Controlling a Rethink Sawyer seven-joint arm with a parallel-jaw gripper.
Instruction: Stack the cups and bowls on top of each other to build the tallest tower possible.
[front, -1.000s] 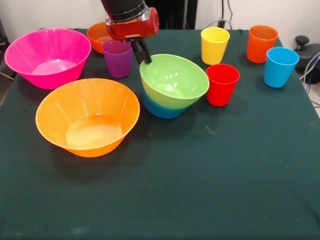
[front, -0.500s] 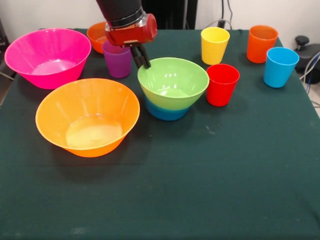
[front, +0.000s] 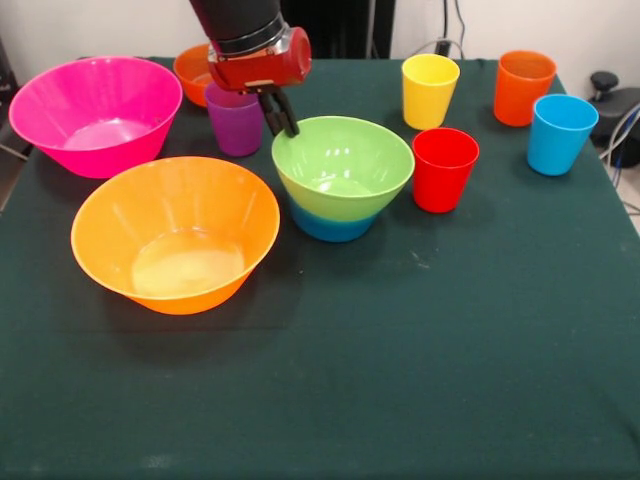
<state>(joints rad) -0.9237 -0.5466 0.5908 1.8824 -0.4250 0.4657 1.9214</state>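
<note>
- Gripper (front: 281, 118) hangs at the far rim of the green bowl (front: 345, 162), just in front of the purple cup (front: 235, 120). The dark fingers (front: 285, 112) sit close together right at the rim's edge; cannot tell whether they pinch the rim or have let go.
- Green bowl sits level, nested in the small blue bowl (front: 325, 222), mid-table toward the far edge. That two-bowl stack is the only tower so far.
- Large orange bowl (front: 175, 233) sits left of the stack, nearer the front edge; pink bowl (front: 95, 112) by the far-left corner. Small orange bowl (front: 196, 70) is at the far edge, half hidden behind the gripper and the purple cup.
- Red cup (front: 444, 168) stands just beside the green bowl's right side, possibly touching. Yellow cup (front: 429, 90), orange cup (front: 523, 87) and light blue cup (front: 559, 133) stand toward the far-right corner, all upright and apart.
- Table (front: 400, 360) has a dark green cloth; the front half carries nothing.
- Handling, my guess: all of it is thin glossy plastic, light, stiff enough to hold shape, slick on the walls.
- Bowls are too wide to span, so a pinch on the rim edge looks like the only hold; a one-sided pinch will probably let a bowl tilt when lifted.
- Cups are small enough to take across the rim or by one wall; being light, they could tip from a nudge.
- The nested stack may shift or rock on its narrow blue base if pushed sideways.
</note>
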